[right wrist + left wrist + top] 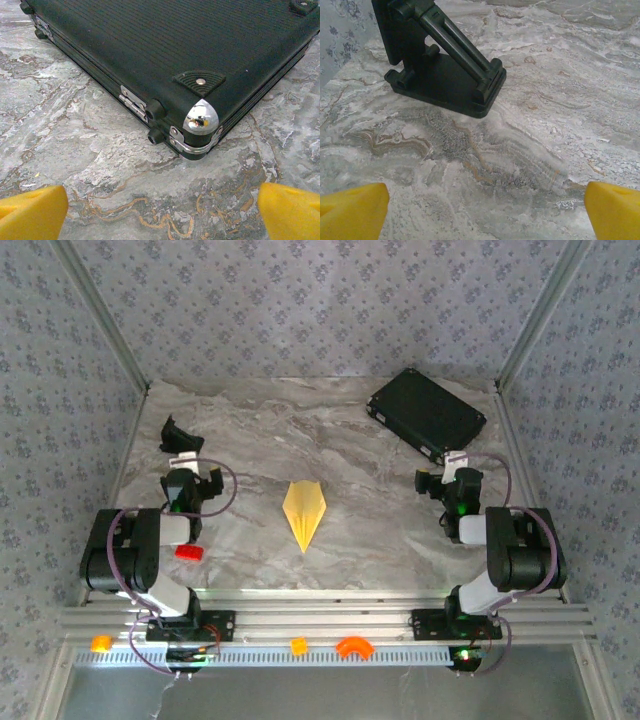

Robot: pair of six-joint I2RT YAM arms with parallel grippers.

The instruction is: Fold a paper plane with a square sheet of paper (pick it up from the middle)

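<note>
The square sheet of paper lies folded into the paper plane [304,512], a slim pale-yellow dart with a centre crease. It rests flat in the middle of the marble table [350,540], sharp point toward the near edge. My left gripper [186,462] is well to the plane's left, open and holding nothing. In the left wrist view the left gripper [485,210] has its yellow fingertips [352,210] wide apart over bare marble. My right gripper [446,468] is well to the right, also open. Bare table lies between the right gripper's [162,210] yellow fingertips [290,210].
A black rectangular case [427,413] lies at the back right, its chromed corner [201,117] just ahead of the right gripper. A small black stand [178,435] [440,65] is in front of the left gripper. A red block [187,552] sits by the left arm. Orange pieces [352,646] lie on the front rail.
</note>
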